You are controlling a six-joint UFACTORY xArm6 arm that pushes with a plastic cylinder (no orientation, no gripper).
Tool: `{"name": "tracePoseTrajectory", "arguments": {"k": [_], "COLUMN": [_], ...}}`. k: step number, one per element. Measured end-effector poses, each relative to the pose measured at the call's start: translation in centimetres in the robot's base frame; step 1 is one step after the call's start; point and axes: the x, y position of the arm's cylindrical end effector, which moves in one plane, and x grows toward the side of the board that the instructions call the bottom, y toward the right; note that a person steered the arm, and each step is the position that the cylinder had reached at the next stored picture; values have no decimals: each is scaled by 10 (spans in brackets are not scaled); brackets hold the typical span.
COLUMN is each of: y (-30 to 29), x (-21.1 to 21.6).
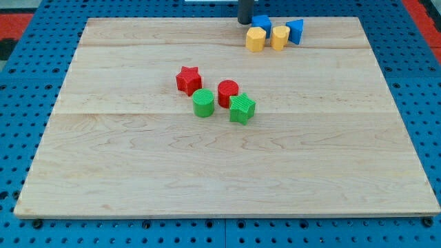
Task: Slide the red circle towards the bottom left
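The red circle (228,92) stands near the middle of the wooden board (220,172), a little above centre. A red star (188,80) lies to its upper left. A green circle (203,103) touches it at the lower left and a green star (242,109) touches it at the lower right. My tip (244,22) is at the view's top edge of the board, far above the red circle and just left of the blue blocks.
At the view's top, right of my tip, sit two yellow blocks (255,39) (279,37) and two blue blocks (262,23) (295,30) in a tight cluster. A blue pegboard (21,103) surrounds the board.
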Motion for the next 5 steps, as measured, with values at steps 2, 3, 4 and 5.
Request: {"name": "tracePoseTrajectory", "arguments": {"k": [2,3,4,5], "y": [-55,-107,-116,-116], "x": [-5,-6,-6,-6]}}
